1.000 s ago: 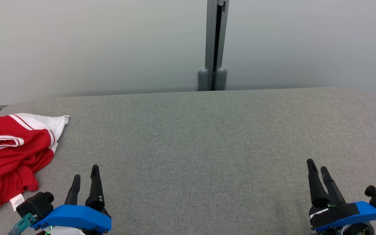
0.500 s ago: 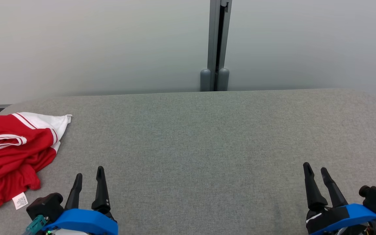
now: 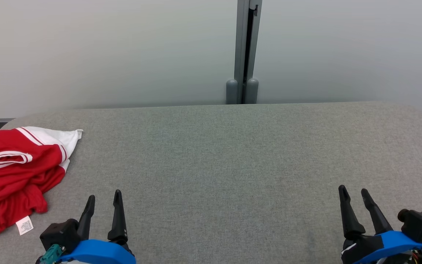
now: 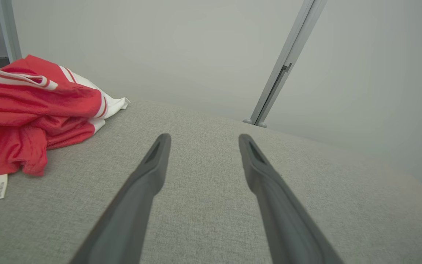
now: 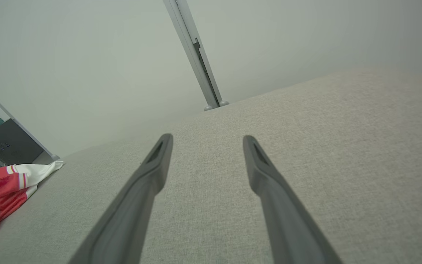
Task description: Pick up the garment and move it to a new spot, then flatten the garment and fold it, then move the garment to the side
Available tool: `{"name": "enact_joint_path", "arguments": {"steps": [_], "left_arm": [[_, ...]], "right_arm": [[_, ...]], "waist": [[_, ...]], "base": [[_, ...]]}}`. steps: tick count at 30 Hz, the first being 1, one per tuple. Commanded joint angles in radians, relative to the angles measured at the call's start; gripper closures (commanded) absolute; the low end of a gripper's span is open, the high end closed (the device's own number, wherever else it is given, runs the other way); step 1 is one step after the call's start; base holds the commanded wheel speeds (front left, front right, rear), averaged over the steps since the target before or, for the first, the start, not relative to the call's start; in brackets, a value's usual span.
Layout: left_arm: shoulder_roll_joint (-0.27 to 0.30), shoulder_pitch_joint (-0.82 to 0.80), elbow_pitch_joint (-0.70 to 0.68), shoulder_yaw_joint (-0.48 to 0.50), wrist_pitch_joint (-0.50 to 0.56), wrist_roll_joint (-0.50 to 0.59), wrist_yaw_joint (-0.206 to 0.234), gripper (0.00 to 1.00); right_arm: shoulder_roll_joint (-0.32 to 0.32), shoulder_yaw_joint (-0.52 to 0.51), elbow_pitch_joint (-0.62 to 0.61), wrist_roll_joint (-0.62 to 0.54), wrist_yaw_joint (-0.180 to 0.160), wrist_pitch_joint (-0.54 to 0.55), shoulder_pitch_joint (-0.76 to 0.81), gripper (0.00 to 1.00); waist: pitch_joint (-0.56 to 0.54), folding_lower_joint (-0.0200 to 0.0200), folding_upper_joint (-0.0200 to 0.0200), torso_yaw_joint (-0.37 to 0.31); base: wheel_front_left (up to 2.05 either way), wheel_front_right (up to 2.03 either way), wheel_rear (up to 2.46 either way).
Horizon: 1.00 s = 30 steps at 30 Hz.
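On my head view, the garment [image 3: 13, 172] lies crumpled at the left edge of the frame, on the grey fabric table [image 3: 233, 165]. It is red with white striped trim, a white panel pokes out at its upper right, and a small white label [image 3: 25, 225] sticks out at its lower edge. The left gripper [image 3: 104, 195] sits at the lower left, just right of the garment and clear of it, fingers spread with table cloth showing between them. The right gripper [image 3: 353, 190] sits at the lower right, well apart from the garment, fingers spread too and holding nothing. A grey post [image 3: 247, 51] runs down the pale wall [image 3: 86, 55] at top centre and meets the table's far edge.

On my left wrist view, the two dark fingers [image 4: 152, 172] rise from the bottom edge with a wide gap and bare cloth between them. The garment fills the upper left of the frame, bunched in folds, near the left finger but not touching it. The label rests flat on the table at the left edge. The post slants across the upper right.

On my right wrist view, the fingers [image 5: 266, 183] stand spread in the same way over bare table. The garment shows small at the lower left edge, far from both fingers. The post slants down from the top centre.
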Motion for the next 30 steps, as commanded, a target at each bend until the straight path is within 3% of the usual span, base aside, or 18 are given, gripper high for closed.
{"name": "enact_joint_path", "arguments": {"steps": [1, 30], "left_arm": [[0.014, 0.004, -0.009, -0.009, -0.005, 0.025, 0.010, 0.00], [0.031, 0.033, 0.010, -0.054, -0.073, 0.173, 0.033, 0.00]], "right_arm": [[-0.009, -0.003, -0.010, -0.028, 0.002, -0.008, 0.008, 0.00], [-0.010, 0.015, -0.011, -0.225, 0.002, -0.031, 0.028, 0.00]], "waist": [[-0.001, 0.0000, 0.0000, 0.000], [-0.013, 0.0000, 0.0000, 0.010]], "base": [[0.00, 0.00, 0.00], [0.00, 0.00, 0.00]]}}
